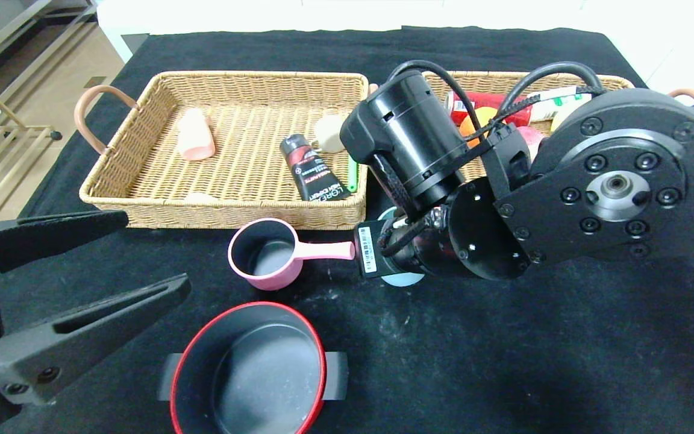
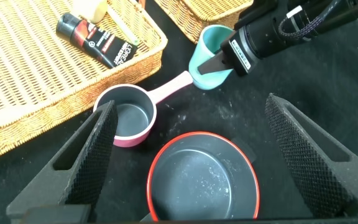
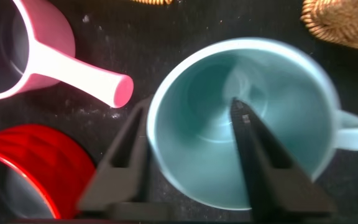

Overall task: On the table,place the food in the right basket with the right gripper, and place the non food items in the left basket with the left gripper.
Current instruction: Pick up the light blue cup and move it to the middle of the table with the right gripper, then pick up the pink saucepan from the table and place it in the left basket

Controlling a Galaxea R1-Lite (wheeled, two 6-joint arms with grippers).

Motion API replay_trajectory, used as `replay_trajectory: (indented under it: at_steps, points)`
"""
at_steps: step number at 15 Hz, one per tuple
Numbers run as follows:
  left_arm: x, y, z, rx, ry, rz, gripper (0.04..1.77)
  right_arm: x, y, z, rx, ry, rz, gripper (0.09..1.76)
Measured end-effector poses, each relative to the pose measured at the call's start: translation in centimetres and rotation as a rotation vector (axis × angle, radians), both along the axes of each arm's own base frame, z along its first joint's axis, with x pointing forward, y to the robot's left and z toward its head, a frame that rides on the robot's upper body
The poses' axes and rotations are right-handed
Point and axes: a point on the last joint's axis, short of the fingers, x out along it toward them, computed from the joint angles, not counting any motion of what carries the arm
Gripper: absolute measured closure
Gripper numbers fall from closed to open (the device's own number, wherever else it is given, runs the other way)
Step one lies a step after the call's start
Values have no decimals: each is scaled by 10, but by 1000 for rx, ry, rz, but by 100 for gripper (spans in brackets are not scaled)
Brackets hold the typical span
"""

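A light teal cup stands on the black cloth between the two baskets, by the tip of the pink saucepan's handle. My right gripper is open astride its rim, one finger inside the cup and the other outside the wall. In the head view the right arm covers most of the teal cup. At the near left my left gripper is open and empty, to the left of the red pot. The left basket holds a pink cup, a black tube and a cream cup. The right basket holds food packets and fruit.
A pink saucepan stands in front of the left basket, handle towards the right arm. The red-rimmed pot with two dark side handles sits at the near edge. Bare black cloth lies at the near right.
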Motion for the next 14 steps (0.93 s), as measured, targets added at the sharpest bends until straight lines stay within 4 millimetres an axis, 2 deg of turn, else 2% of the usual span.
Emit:
replay_trajectory:
  at_steps: [3,6,10,14]
  points:
    - [0,0,0,-1,-1,0,9,-7,-4,10,19,-18,9,65]
    - [1,-1,-1,5,9,0,9,-20,-11,28,40,-60,12,49]
    - [2,-1,-1,7,13,1,9,-44,-27,58,79,-117,53,35]
    - [5,-2,-2,11,20,9,9,-59,-47,63,85,-156,86,27]
